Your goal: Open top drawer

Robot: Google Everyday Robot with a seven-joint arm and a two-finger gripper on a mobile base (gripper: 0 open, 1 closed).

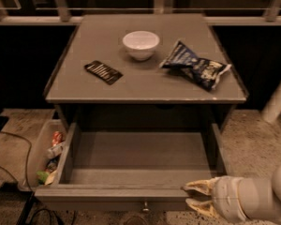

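Looks still busy with top drawer (131, 192), pulled out; knob (144, 205) left of gripper's (188, 195) fingers (199, 186), at the drawer's front edge, still pulling.

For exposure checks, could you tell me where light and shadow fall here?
Camera view: overhead light brightens the table and bowl; deep shadow sits under the tabletop, above the open top drawer; the gripper, at the drawer's front right, is well lit.
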